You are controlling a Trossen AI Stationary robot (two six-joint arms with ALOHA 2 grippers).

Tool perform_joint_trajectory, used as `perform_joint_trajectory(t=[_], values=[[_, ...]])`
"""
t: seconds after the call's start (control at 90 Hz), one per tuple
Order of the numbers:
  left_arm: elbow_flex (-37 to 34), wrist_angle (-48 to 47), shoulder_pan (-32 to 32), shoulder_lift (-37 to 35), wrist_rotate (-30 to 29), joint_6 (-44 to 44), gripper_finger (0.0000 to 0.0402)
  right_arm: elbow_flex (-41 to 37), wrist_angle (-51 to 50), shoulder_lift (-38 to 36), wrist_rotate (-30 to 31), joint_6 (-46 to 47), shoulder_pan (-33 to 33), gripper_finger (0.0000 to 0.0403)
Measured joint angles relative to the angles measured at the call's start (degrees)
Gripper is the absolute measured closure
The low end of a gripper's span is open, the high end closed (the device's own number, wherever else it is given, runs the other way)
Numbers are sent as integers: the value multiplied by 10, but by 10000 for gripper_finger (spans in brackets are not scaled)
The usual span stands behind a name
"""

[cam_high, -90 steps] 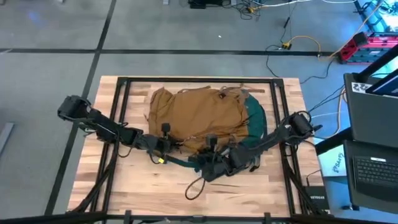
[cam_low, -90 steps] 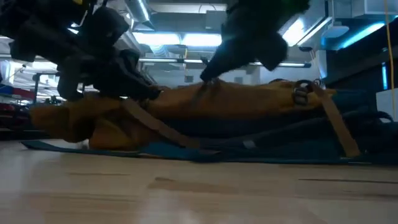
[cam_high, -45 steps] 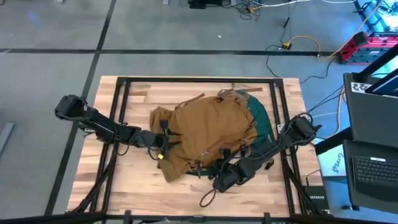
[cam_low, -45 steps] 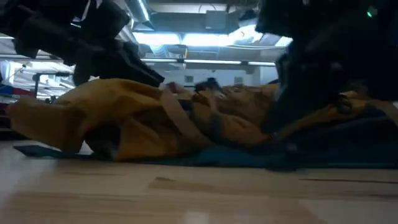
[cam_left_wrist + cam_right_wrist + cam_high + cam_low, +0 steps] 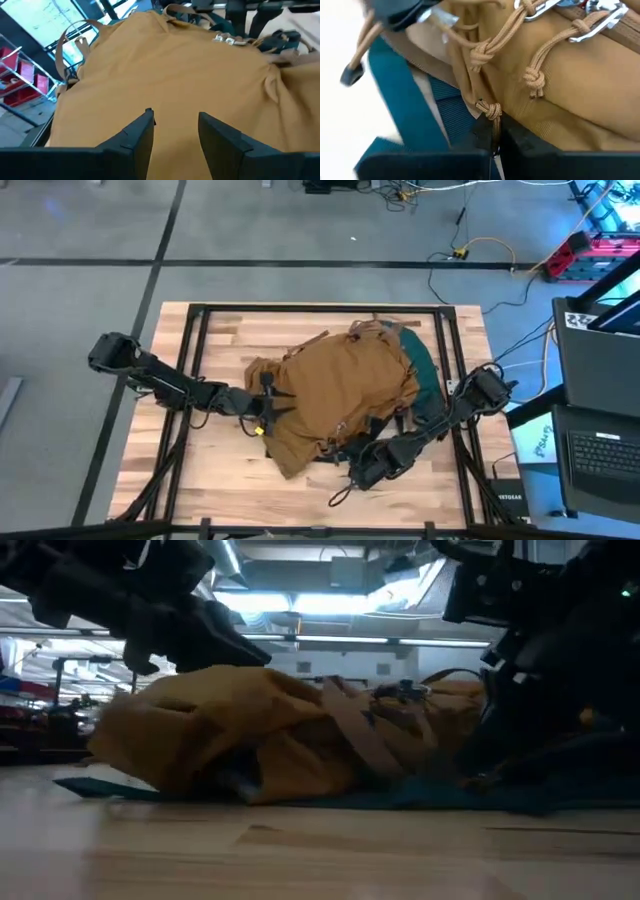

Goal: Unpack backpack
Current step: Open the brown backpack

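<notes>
Backpack [image 5: 340, 395] has swung diagonal; right pincer [image 5: 492, 137] pinches its cord [image 5: 492, 112], left pincer [image 5: 175, 127] spread.

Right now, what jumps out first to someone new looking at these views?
The big tan backpack slumped in the middle of the wooden table, teal base toward the right arm's side. The left gripper sits at its left edge, fingers open over the tan fabric. The right gripper is at the near edge, fingers shut on a knotted tan cord.
</notes>
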Motion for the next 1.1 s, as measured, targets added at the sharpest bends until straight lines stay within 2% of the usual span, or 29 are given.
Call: perform_joint_trajectory(t=[0.911, 0.978, 1.1], values=[[0, -29, 29, 0, 11, -13, 262, -1, -44, 2, 16, 72, 25, 403], [0, -26, 29, 0, 38, -19, 262, -1, -43, 2, 16, 72, 24, 403], [1, 15, 27, 0, 141, -26, 262, -1, -42, 2, 18, 72, 23, 403]])
